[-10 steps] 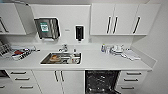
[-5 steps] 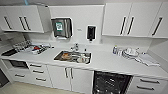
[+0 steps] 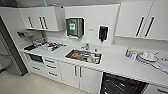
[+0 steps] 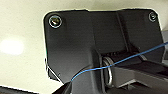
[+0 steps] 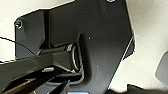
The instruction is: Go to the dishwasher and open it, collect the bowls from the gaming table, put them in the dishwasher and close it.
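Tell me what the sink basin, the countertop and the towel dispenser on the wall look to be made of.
The recessed sink basin looks like brushed stainless steel: grey with dull reflections. The white countertop seems a smooth laminate or solid surface, uniformly matte-white; which one is unclear. The silver wall-mounted towel dispenser appears to be brushed stainless steel, given its sheen.

You have the dishwasher [image 3: 122,85] built in under the white counter (right of the sink), its dark racked interior showing.
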Controlling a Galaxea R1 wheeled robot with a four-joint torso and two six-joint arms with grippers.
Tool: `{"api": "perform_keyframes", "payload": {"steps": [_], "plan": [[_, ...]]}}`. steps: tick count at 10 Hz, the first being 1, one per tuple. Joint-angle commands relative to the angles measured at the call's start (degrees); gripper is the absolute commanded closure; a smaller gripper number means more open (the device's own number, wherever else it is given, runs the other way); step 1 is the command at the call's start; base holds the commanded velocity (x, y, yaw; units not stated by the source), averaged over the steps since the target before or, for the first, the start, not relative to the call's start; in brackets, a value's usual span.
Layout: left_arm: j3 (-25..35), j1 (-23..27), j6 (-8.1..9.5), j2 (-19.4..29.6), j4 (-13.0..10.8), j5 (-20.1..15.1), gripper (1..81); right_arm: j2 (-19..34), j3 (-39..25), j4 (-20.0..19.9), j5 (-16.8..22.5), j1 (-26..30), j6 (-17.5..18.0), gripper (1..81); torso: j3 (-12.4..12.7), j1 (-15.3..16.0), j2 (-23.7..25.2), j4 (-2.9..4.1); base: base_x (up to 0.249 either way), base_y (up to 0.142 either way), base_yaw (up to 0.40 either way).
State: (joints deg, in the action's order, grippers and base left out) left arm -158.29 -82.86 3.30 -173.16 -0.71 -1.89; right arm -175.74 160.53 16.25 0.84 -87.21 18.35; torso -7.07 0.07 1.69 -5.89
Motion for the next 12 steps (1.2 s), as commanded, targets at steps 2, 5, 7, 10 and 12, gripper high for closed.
{"api": "perform_keyframes", "payload": {"steps": [2, 5, 7, 10, 12], "plan": [[0.0, 2.6, 0.04, 0.3, -0.4, -3.6, 1.0, -1.5, 2.9, -16.5, 0.2, 1.2, -13.3, 1.0, 0.0, 0.0, 0.0, 0.0, 0.0, 0.0, 0.339], [0.0, 2.3, -0.05, 0.5, -0.5, -3.3, 1.0, 2.6, -1.8, -15.1, 1.3, 3.2, -14.0, 1.0, 0.0, 0.0, 0.0, 0.0, 0.0, 0.0, 0.339], [0.0, 2.2, -0.05, 0.6, -0.4, -3.2, 1.0, 3.0, -1.7, -14.7, 1.2, 3.5, -13.9, 1.0, 0.0, 0.0, 0.0, 0.0, 0.0, 0.0, 0.341], [0.0, 2.2, -0.05, 0.7, -0.4, -2.2, 1.0, 2.7, -1.1, -15.0, 1.3, 4.1, -13.6, 1.0, 0.0, 0.0, 0.0, 0.0, 0.0, 0.0, 0.349], [0.0, 2.2, -0.05, 0.8, -0.5, -2.2, 1.0, 2.4, -1.2, -14.9, 1.4, 4.1, -13.7, 1.0, 0.0, 0.0, 0.0, 0.0, 0.0, 0.0, 0.354]]}}
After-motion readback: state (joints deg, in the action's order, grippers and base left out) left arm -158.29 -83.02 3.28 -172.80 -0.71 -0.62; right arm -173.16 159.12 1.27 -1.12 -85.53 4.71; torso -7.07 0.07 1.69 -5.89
